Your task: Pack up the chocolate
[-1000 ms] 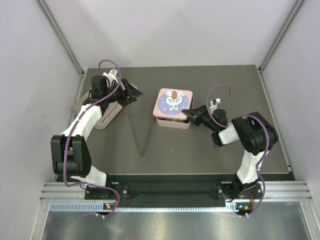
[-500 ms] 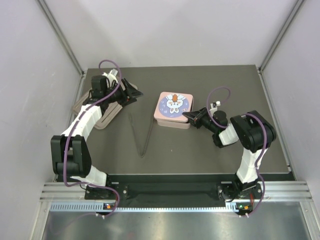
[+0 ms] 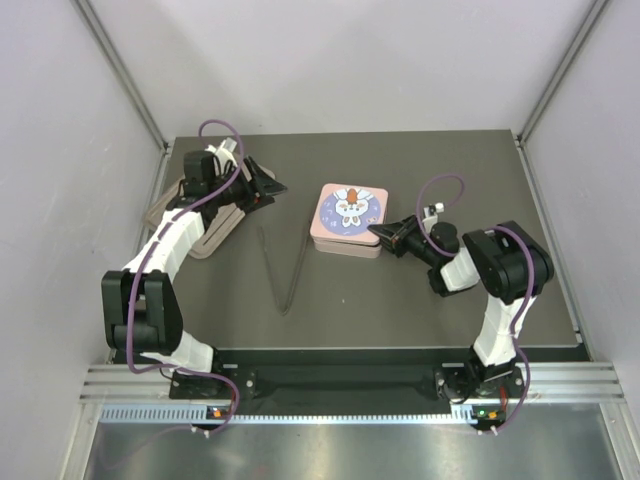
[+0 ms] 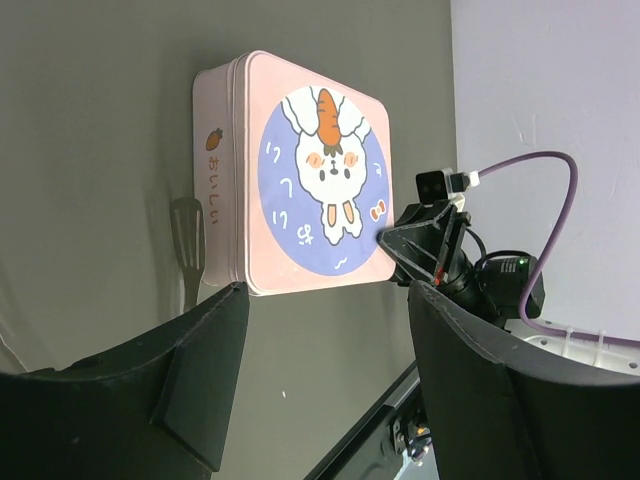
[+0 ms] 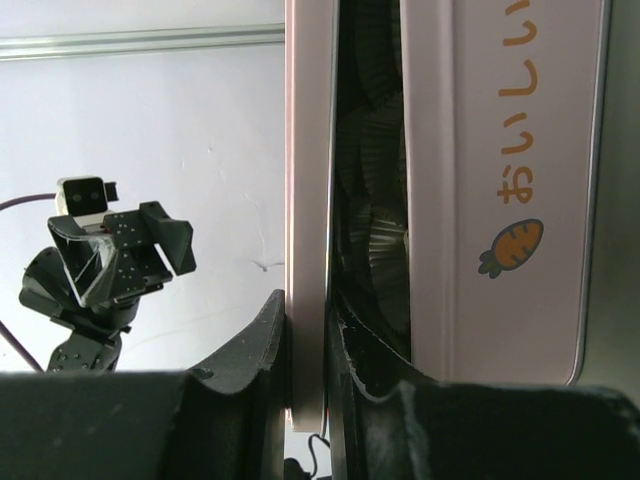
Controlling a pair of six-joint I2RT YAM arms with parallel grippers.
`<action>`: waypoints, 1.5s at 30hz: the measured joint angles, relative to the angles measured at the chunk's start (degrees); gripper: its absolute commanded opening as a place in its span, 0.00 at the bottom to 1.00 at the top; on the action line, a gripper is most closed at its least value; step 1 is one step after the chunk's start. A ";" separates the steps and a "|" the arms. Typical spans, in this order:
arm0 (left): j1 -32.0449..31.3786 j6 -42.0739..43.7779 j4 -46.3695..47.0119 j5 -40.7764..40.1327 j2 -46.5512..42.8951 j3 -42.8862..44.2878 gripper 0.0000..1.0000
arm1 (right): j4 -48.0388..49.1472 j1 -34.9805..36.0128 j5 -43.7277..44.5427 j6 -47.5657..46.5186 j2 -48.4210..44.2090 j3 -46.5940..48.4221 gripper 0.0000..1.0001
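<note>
The right gripper (image 5: 308, 310) pinches the right edge of the lid (image 3: 350, 205), which sits a little off the tin (image 5: 500, 200) at the middle of the bench. The left gripper (image 3: 268, 185) is spread wide near the far-left corner. The chocolate is partly hidden, in the tin under the lid.

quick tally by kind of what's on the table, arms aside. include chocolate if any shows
Tin, pink, square: 1
Rabbit lid: 1, its edge pinched by the right gripper
Tongs: 1
Tray, beige: 1
Chocolate pieces in view: a few, in the tin
Total: 4, plus the chocolate
</note>
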 measured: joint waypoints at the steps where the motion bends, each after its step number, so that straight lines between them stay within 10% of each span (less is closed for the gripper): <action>1: 0.00 0.00 0.00 0.00 0.00 0.00 0.70 | 0.04 -0.13 -0.17 0.15 0.00 -0.02 0.00; 22: -0.74 0.07 0.00 -0.35 0.07 0.00 0.67 | -0.42 -0.94 -1.84 -0.57 0.44 -0.76 0.16; 45: -15.61 8.76 -7.63 -10.32 18.49 14.71 0.56 | -2.45 -2.91 -3.69 -2.40 -1.70 -2.97 0.28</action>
